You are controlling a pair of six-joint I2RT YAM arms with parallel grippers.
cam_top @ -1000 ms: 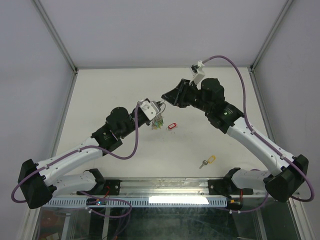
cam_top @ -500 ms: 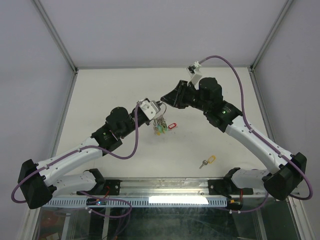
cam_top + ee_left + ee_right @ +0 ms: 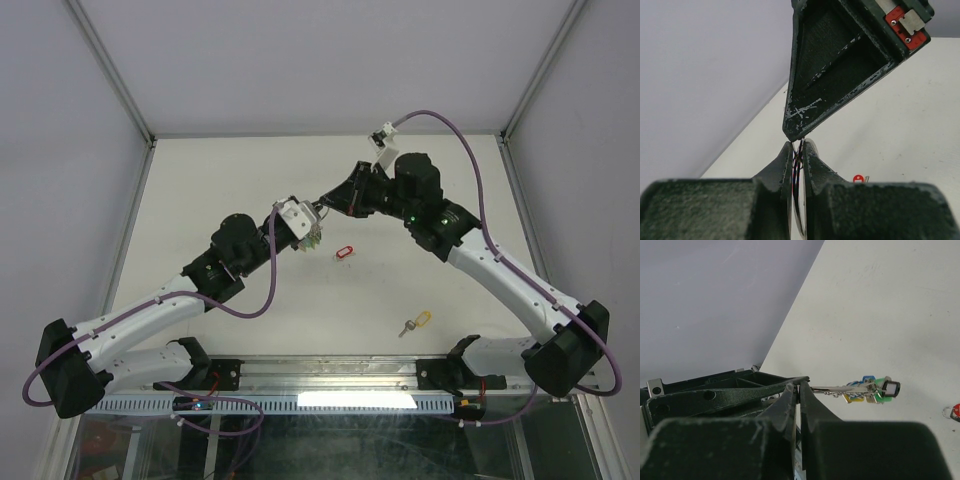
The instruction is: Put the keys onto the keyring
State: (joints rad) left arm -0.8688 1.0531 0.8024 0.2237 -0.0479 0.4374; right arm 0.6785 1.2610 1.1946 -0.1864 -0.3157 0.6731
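Note:
My left gripper (image 3: 798, 145) is shut on the keyring (image 3: 799, 200), a thin silver wire ring seen edge-on between its fingers. In the right wrist view the keyring (image 3: 840, 388) runs out sideways to a bunch of keys (image 3: 872, 390) with blue, green, yellow and black heads. My right gripper (image 3: 796, 385) meets the left one tip to tip, its jaws shut on the ring's rim. In the top view the two grippers, left (image 3: 310, 222) and right (image 3: 323, 203), touch above the table's middle, with the keys (image 3: 314, 240) hanging just below.
A red-headed key (image 3: 344, 252) lies on the white table just right of the grippers, and it shows as a red-headed key (image 3: 858, 178) in the left wrist view too. A yellow-headed key (image 3: 414, 323) lies nearer the front edge. Grey walls stand on both sides.
The right gripper's jaws have closed at the ring's rim. The key bunch swung down and out, then came back up close under the left gripper.

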